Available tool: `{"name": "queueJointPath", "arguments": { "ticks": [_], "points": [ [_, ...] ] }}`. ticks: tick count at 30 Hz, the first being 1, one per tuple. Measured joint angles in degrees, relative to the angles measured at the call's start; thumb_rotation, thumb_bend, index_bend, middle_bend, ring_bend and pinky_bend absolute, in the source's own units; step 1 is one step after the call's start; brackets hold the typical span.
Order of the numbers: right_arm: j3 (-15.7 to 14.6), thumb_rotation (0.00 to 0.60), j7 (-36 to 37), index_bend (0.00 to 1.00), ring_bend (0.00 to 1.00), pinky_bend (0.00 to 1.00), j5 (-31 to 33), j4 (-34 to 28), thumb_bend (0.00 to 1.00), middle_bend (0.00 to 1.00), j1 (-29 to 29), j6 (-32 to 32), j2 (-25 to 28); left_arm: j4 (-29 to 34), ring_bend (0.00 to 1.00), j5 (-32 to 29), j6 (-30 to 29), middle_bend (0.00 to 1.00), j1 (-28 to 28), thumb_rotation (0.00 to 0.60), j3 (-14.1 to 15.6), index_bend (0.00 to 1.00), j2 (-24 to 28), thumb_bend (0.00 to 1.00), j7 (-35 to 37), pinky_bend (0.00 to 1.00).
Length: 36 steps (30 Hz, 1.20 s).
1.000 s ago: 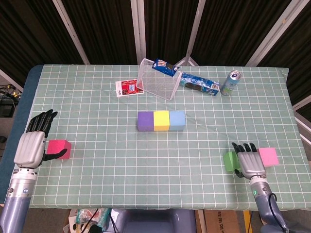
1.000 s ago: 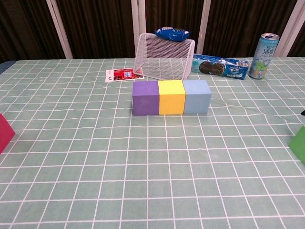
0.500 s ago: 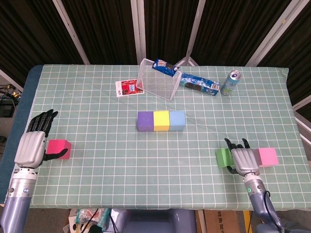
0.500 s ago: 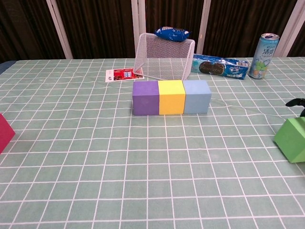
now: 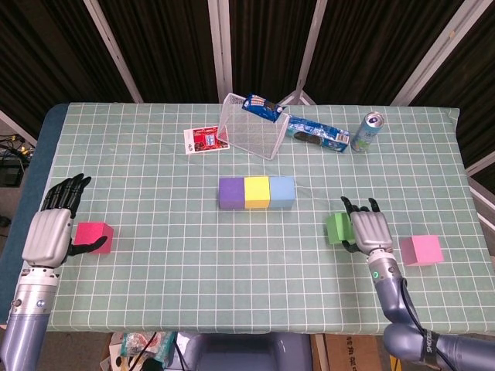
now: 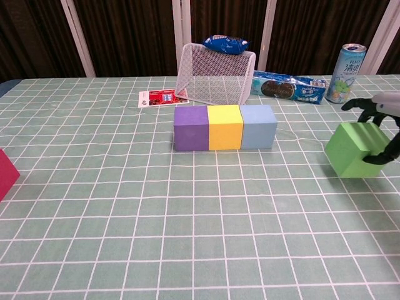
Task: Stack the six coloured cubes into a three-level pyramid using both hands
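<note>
**A:** Start broad. Where does the build stand?

**B:** The base row [image 5: 256, 192] sits mid-table: purple, yellow and blue cubes touching in a line whose long axis runs left to right across the robot's front. Nothing is on top of it yet, so I judge the second level is what comes next.

**A:** And which hand is nearer to it?

**B:** The right hand [image 5: 370, 233]. It holds the green cube [image 6: 354, 149] with fingers curled over the top and far face, and in the chest view the cube looks lifted and a little tilted. The row lies to that hand's left and slightly further from the robot, so the carry runs mostly sideways, along the row's axis, towards the blue end.

**A:** The left?

**B:** The left hand [image 5: 52, 232] is well apart from the row, fingers spread, thumb hovering well above the magenta cube [image 5: 94, 236]; it isn't gripping it.

**A:** Anything left over?

**B:** The pink cube [image 5: 421, 250] sits alone on the table, just right of the right hand.
</note>
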State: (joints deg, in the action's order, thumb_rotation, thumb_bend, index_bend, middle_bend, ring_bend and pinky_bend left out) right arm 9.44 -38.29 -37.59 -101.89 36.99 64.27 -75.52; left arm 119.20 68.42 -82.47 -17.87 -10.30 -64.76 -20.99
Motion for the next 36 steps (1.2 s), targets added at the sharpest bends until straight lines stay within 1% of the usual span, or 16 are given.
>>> {"name": "queueJointPath", "arguments": {
  "ticks": [7,13,16,27,32,36],
  "points": [
    [3.53,0.6,-4.27,0.04,0.28,0.0,8.84,6.31,0.32,0.45,6.53,-1.71,-5.28,-0.25,0.0,-0.58,-0.08,0.02,0.05,0.6,-0.29,0.0,0.08,0.14,0.23,0.05],
    [5.53,0.6,-5.39,0.04,0.28,0.0,13.87,12.06,0.32,0.45,9.55,-2.58,-9.03,-0.54,0.0,-1.15,-0.1,0.02,0.16,0.6,-0.59,0.0,0.42,0.14,0.75,0.05],
    [6.29,0.6,-5.7,0.04,0.28,0.0,15.28,13.95,0.32,0.45,10.86,-2.75,-10.1,-0.85,0.0,-1.54,-0.03,0.02,0.19,0.6,-0.72,0.0,0.56,0.14,0.96,0.05],
    [8.1,0.6,-6.6,0.04,0.28,0.0,16.67,15.61,0.32,0.45,13.97,-3.11,-10.95,-1.33,0.0,-2.45,0.13,0.02,0.09,0.6,-1.02,0.0,0.58,0.14,1.0,0.05],
    [9.49,0.6,-9.13,0.04,0.28,0.0,18.72,15.21,0.32,0.45,16.17,-2.68,-10.15,-1.41,0.0,-2.78,0.48,0.02,-0.13,0.6,-1.11,0.0,0.46,0.14,0.98,0.05],
    [11.31,0.6,-12.35,0.04,0.28,0.0,21.43,14.78,0.32,0.45,18.99,-1.78,-9.3,-1.18,0.0,-2.79,0.45,0.02,-0.21,0.6,-1.34,0.0,0.53,0.14,1.2,0.05]
  ]
}}
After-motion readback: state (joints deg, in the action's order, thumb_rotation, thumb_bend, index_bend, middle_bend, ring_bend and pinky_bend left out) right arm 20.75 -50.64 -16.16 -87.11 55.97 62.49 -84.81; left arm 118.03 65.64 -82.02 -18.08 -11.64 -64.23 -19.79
